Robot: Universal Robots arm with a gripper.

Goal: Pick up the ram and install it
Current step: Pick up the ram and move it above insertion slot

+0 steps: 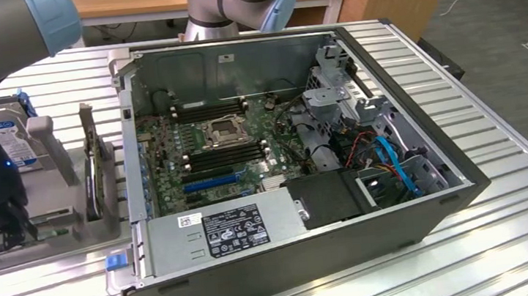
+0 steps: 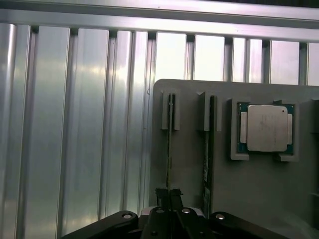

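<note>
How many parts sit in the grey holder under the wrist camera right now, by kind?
Ram stick: 2
Processor chip: 1
Total: 3

A ribbed aluminium table [image 1: 519, 232] carries an open computer case [image 1: 287, 271] at its centre, with a grey parts holder [image 1: 53, 152] on the slats at the case's nine o'clock.
</note>
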